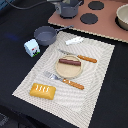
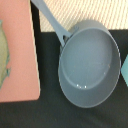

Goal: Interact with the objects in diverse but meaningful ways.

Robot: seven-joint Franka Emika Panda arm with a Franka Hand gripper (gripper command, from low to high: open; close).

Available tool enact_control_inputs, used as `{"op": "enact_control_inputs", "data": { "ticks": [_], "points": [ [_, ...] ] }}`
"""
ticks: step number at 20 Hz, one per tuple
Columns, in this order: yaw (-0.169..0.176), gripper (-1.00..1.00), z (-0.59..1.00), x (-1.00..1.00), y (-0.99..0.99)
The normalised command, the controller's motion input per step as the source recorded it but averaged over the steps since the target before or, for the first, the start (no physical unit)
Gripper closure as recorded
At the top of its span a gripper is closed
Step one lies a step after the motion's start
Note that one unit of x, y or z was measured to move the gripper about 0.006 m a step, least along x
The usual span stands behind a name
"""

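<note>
Smooth grey saucepan (image 2: 90,62), woven placemat (image 1: 97,75)

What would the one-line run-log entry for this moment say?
hand: above toy stove, state unclear | dark grey saucepan: empty, at placemat corner | brown sausage: on round plate

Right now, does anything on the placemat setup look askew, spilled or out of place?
Nothing is spilled or damaged. One oddity: the small white bottle lies on its side at the woven placemat's far edge. The dark grey saucepan sits upright and empty, the brown sausage rests on the round plate.
</note>
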Motion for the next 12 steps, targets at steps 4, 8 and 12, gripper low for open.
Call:
{"op": "enact_control_inputs", "data": {
  "ticks": [4, 8, 12],
  "points": [
    [-0.018, -1.0, -0.29, 0.5, 0.0],
    [-0.011, -1.0, -0.19, 0.42, -0.07],
    [0.0, -1.0, -0.26, 0.38, -0.09]
  ]
}}
